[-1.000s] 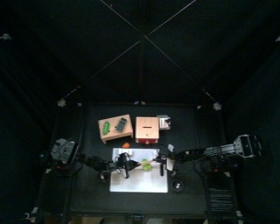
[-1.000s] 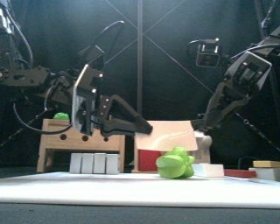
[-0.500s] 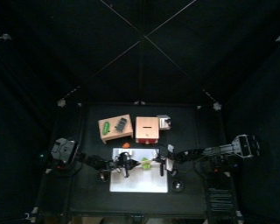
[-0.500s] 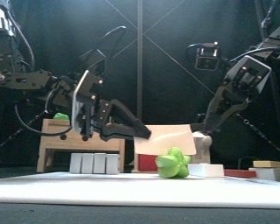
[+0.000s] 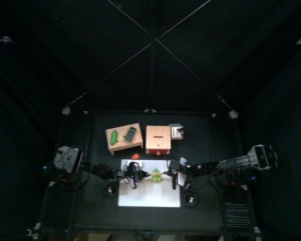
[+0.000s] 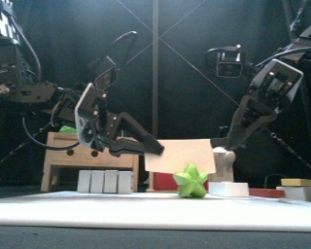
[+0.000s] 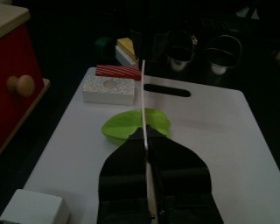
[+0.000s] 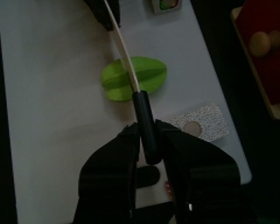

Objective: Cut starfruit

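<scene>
Clamping with the right gripper (image 8: 142, 133) on the black handle of a knife (image 8: 129, 61), jaws closed around it; pinching with the left gripper (image 7: 146, 156), jaws shut on what looks like the same thin blade, seen edge-on. Holding that blade directly over the starfruit (image 7: 125, 126), lying mid-way along the white cutting board (image 7: 219, 131), near a speckled block (image 7: 111, 87) and a red box (image 7: 14, 70).
</scene>
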Controlling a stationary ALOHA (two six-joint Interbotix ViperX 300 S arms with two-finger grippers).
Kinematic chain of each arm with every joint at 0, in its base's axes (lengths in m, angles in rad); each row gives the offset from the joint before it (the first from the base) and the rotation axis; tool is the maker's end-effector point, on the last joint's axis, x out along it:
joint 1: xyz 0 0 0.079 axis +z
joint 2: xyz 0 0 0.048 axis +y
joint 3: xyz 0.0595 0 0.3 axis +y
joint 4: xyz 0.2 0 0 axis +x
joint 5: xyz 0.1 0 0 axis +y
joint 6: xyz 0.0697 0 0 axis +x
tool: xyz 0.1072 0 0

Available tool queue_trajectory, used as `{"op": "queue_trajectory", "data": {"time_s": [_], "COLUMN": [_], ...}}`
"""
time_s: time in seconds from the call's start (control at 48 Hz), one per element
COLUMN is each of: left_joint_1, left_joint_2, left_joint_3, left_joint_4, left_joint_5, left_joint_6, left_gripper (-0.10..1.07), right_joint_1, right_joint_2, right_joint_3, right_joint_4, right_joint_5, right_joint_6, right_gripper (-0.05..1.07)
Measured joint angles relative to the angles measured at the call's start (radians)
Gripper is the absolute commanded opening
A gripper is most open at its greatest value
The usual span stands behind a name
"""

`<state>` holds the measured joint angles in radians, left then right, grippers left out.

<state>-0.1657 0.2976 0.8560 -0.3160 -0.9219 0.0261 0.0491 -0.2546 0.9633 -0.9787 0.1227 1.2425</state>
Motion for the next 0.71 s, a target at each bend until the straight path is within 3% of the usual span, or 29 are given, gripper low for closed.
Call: {"op": "queue_trajectory", "data": {"time_s": [0.708], "left_joint_1": [0.025], "left_joint_2": [0.023], "left_joint_3": [0.009], "left_joint_4": [0.026], "left_joint_5": [0.04], "left_joint_6": [0.002], "left_gripper": [0.22], "right_joint_1": [0.032], "right_joint_2": [0.084], "right_joint_3": [-0.034], "right_joint_4": [0.015], "right_joint_5": [0.015], "right_joint_6": [-0.002], "right_gripper": [0.57]}}
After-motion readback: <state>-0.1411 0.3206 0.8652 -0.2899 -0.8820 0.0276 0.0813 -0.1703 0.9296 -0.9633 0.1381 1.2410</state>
